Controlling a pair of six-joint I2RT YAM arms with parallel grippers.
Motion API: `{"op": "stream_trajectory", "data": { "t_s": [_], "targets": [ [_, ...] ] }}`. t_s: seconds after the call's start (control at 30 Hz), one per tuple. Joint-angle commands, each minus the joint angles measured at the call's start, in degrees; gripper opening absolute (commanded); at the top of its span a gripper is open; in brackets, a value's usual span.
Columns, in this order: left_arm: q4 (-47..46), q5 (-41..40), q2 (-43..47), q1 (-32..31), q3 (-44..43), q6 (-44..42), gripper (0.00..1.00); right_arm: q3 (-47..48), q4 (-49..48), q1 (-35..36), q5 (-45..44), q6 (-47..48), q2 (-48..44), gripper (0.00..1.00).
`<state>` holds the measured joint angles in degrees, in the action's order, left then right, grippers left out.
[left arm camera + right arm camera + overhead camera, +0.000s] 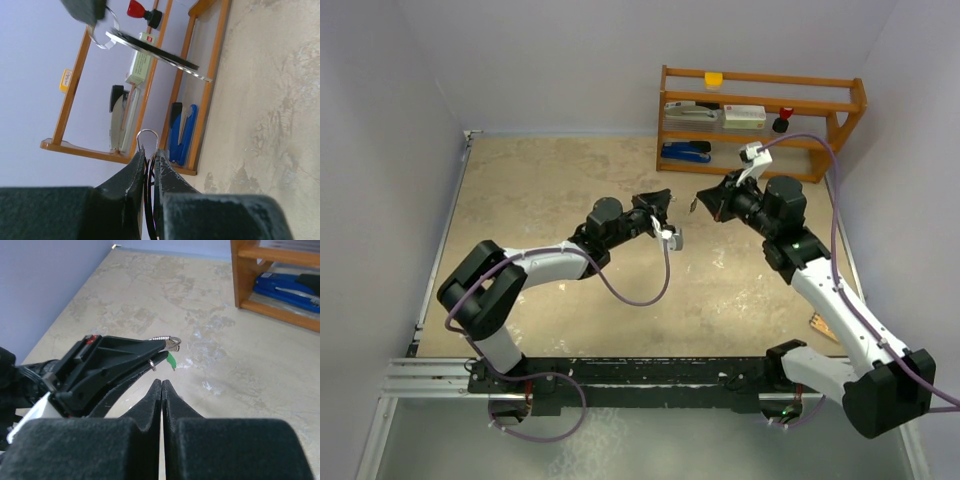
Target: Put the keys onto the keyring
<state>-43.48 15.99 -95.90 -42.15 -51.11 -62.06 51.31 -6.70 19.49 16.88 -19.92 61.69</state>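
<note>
Silver keyring (147,130), pinched in left pincer (149,151)

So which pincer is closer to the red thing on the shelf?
Right. The right pincer is in front of the shelf, left of the red thing; the left pincer is farther left, past the right one.

Bright, even light — soft shadows

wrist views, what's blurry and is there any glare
Left wrist: the left fingers at the bottom are soft, the shelf behind is sharp, the metal strip up top glints white. Right wrist: the right fingers are soft too, the table sharp.
</note>
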Motion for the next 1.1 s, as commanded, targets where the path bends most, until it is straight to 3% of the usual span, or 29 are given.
{"op": "stream_trajectory", "data": {
  "t_s": [0.0, 0.2, 0.63, 1.07],
  "targets": [
    [-9.4, -3.12, -1.17, -0.41, -1.54, -2.08, 0.0, 4.2, 2.15, 0.03, -2.66, 1.73, -1.83, 0.0],
    [-14.7, -7.32, -1.94, -1.56, -0.72, -4.29, 0.0, 5.95, 3.4, 0.03, -1.45, 0.72, -0.46, 0.0],
    [-14.69, -14.13, -3.48, -5.69, -0.72, -14.56, 0.0, 13.3, 9.39, 0.6, -0.27, 1.25, 3.32, 0.0],
    [-16.99, -16.64, -6.11, -6.06, -1.22, -19.7, 0.0, 13.56, 12.63, 2.3, -1.41, 2.15, 5.04, 0.0]
  ]
}}
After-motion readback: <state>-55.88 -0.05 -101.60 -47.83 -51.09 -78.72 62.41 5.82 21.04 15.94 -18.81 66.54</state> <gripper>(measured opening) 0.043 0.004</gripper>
